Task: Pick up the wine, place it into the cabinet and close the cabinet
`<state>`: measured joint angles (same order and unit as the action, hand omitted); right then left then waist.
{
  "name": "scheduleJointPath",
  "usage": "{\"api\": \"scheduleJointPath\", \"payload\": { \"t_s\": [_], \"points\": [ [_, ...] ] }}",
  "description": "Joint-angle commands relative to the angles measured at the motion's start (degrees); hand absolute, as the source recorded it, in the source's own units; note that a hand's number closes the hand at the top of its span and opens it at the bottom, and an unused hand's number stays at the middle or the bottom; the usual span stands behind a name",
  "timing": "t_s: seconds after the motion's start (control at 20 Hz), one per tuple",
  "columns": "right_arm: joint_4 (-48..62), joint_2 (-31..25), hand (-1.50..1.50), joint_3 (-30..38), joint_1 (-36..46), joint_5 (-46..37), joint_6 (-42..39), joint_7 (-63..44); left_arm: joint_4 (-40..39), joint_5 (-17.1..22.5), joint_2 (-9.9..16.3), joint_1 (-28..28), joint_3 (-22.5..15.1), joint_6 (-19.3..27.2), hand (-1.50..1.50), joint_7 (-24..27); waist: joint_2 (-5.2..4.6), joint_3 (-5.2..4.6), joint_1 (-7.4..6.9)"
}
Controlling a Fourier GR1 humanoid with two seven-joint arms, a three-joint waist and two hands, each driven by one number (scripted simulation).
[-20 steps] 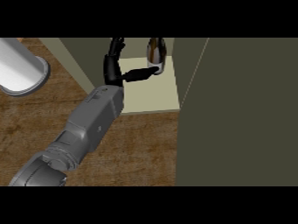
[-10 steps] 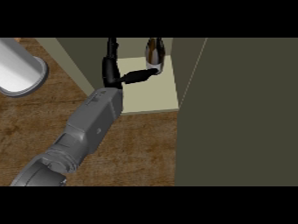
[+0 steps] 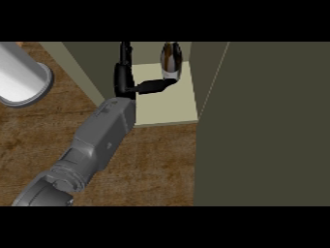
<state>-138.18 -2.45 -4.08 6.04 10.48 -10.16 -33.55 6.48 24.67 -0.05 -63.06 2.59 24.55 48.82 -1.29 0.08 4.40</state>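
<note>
The wine bottle (image 3: 170, 62) stands upright on the cabinet's pale floor (image 3: 169, 112), seen from above, dark with a light lower part. My left hand (image 3: 127, 80) is inside the cabinet just left of the bottle. Its fingers (image 3: 125, 54) point straight ahead, away from the bottle. The thumb (image 3: 153, 87) stretches right, and its tip touches or nearly touches the bottle's base. The hand is open and nothing is curled round the bottle. The grey forearm (image 3: 99, 138) comes in from the lower left. My right hand does not show.
The open cabinet door (image 3: 281, 126) is a large dark panel filling the right half of the view. The cabinet's left wall (image 3: 82, 68) runs beside my hand. A white cylinder (image 3: 14, 72) stands on the wooden counter (image 3: 146, 164) at the upper left.
My left hand has drawn back slightly toward me, and its thumb sits a little lower against the bottle. The bottle has stayed where it stands.
</note>
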Motion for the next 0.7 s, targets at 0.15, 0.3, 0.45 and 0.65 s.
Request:
{"api": "scheduleJointPath", "payload": {
  "t_s": [0.15,0.3,0.45,0.65],
  "points": [
    [-3.16,0.43,-1.50,-1.08,-4.35,1.90,-1.23,1.08,-0.42,0.25,0.05,0.23,0.83,-3.03,-1.50,-0.82,0.12,-0.10,-0.72],
    [-3.33,0.59,-1.50,-0.57,-1.61,2.33,0.48,-1.06,-0.21,0.72,0.04,2.16,-0.26,-4.12,-1.50,0.51,0.44,-0.13,-0.91],
    [-2.44,-0.79,-1.50,2.41,-1.40,4.72,-0.99,-0.18,0.17,1.60,0.04,3.74,0.46,-6.04,-1.50,1.94,0.38,-0.11,-1.04],
    [-2.36,0.01,-1.50,1.44,-2.28,3.78,-0.95,0.46,0.93,3.37,0.04,3.92,0.74,-8.83,-1.50,2.28,0.36,-0.10,-1.03]
  ]
}}
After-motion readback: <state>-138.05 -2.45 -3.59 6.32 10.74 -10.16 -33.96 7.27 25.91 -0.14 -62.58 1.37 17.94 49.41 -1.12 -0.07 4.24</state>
